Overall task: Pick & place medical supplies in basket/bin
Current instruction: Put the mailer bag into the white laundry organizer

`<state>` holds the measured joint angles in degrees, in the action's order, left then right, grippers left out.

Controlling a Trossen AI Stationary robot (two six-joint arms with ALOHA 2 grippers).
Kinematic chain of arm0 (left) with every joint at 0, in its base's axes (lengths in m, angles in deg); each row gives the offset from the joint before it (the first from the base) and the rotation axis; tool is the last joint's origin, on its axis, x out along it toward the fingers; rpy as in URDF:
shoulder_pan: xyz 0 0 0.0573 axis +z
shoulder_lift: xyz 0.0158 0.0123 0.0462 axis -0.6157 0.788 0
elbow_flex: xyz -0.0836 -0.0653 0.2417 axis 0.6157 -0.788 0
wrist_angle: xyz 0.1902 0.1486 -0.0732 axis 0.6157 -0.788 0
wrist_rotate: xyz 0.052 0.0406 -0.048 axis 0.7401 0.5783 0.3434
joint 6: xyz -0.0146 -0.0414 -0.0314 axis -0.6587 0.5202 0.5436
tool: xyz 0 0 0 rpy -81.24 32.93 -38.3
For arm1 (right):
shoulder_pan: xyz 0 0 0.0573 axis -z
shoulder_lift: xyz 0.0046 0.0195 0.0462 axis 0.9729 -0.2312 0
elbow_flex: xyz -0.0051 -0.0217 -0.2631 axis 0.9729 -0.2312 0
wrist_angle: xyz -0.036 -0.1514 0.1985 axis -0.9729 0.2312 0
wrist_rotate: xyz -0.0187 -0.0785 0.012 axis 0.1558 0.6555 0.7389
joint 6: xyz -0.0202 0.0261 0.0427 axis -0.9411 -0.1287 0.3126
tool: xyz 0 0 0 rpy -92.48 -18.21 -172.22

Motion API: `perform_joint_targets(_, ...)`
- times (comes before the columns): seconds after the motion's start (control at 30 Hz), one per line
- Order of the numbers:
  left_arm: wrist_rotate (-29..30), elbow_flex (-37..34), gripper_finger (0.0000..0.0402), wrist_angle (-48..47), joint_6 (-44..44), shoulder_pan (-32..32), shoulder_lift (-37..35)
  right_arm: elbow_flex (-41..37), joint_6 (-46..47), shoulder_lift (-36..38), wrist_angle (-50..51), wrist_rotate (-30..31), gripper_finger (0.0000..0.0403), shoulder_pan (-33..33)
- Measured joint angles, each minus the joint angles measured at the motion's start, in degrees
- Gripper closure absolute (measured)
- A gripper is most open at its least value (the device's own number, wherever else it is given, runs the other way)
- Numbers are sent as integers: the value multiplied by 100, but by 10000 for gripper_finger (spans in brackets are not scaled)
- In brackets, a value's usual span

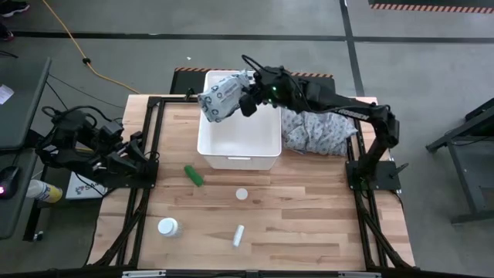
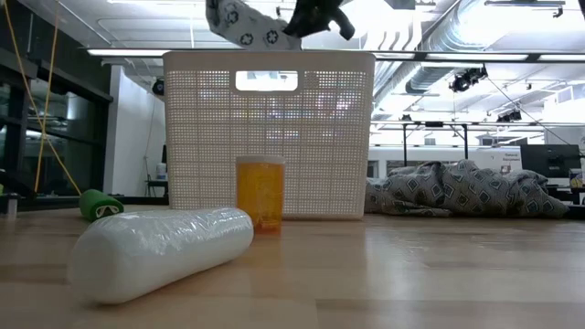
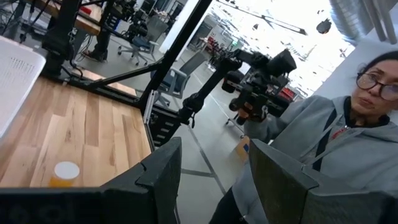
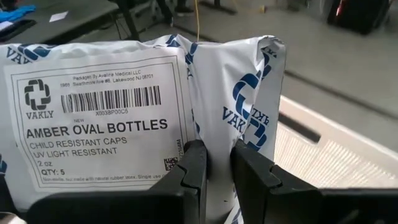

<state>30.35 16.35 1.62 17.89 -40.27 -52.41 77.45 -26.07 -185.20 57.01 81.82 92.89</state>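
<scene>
A: We see the right end effector [image 4: 214, 163] pinched shut on a fold of a white packet [image 1: 222, 94] printed with blue Vakly logos; its label reads "Amber Oval Bottles". What lies under it?

B: The white lattice-walled bin [image 1: 238, 160]. We have the packet hanging in the air over the bin's far left corner, well above the rim in the low view, with most of the packet stretching leftward from the fingers.

A: And the left end effector [image 3: 214, 177]?

B: We find it parked off the tabletop's [image 1: 309, 216] left edge, fingers partly apart with nothing between them. Past it a person in a grey hoodie [image 3: 323, 149] shows in the room.

A: What else sits below the right end effector, nearer the front?

B: A green cylinder [image 1: 194, 175] just off the bin's near left corner, a small amber bottle with a white cap [image 1: 242, 194] before the bin, then a white-capped bottle [image 1: 167, 227] and a white tube [image 1: 238, 235] near the front edge. A grey patterned cloth [image 1: 316, 130] lies touching the bin's right wall, beneath the right arm.
</scene>
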Motion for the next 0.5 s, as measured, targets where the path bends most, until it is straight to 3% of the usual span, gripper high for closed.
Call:
perform_joint_targets(0.2,199,0,181,-145,0,-1,0,-9,899,-39,516,-589,352,407)
perform_joint_targets(0.5,242,0,181,-187,0,0,0,-69,1496,-101,610,-794,352,616)
